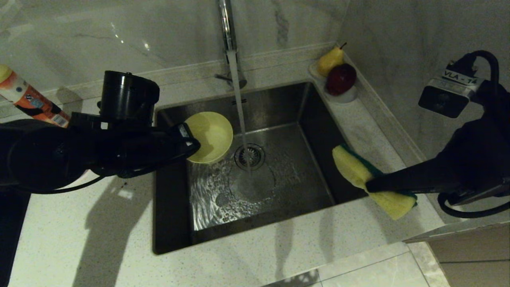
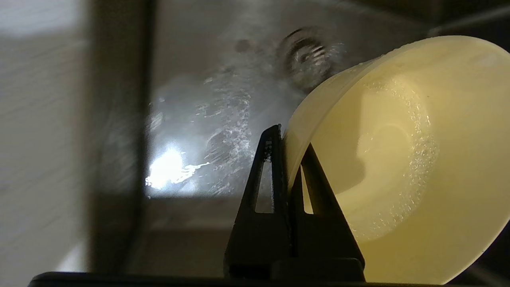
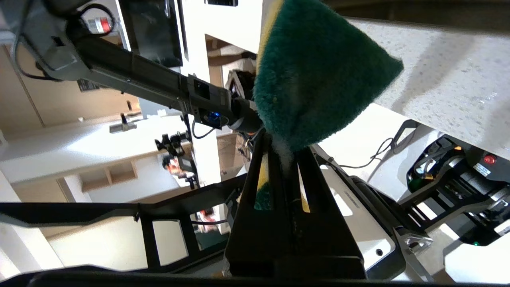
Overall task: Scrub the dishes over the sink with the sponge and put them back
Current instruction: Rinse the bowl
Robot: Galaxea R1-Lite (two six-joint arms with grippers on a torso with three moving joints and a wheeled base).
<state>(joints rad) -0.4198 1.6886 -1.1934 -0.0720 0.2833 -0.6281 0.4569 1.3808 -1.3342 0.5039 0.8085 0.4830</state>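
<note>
My left gripper (image 1: 190, 141) is shut on the rim of a yellow bowl (image 1: 211, 136), held tilted over the left part of the steel sink (image 1: 279, 103). In the left wrist view the two fingers pinch the yellow bowl (image 2: 402, 159) wall, and droplets dot its inside. At the sink's right edge my right gripper (image 1: 368, 185) is shut on the sponge (image 1: 358, 171), yellow foam with a green face, bent around the fingers. The right wrist view shows the sponge (image 3: 318, 75) green side above my right gripper (image 3: 285, 147). No other dish is in the sink.
Water runs from the chrome tap (image 1: 229, 36) down onto the drain (image 1: 250, 156), just right of the bowl. A pear and a red apple sit in a clear dish (image 1: 338, 79) at the back right corner. An orange bottle (image 1: 28, 97) stands at the far left of the speckled counter (image 1: 279, 247).
</note>
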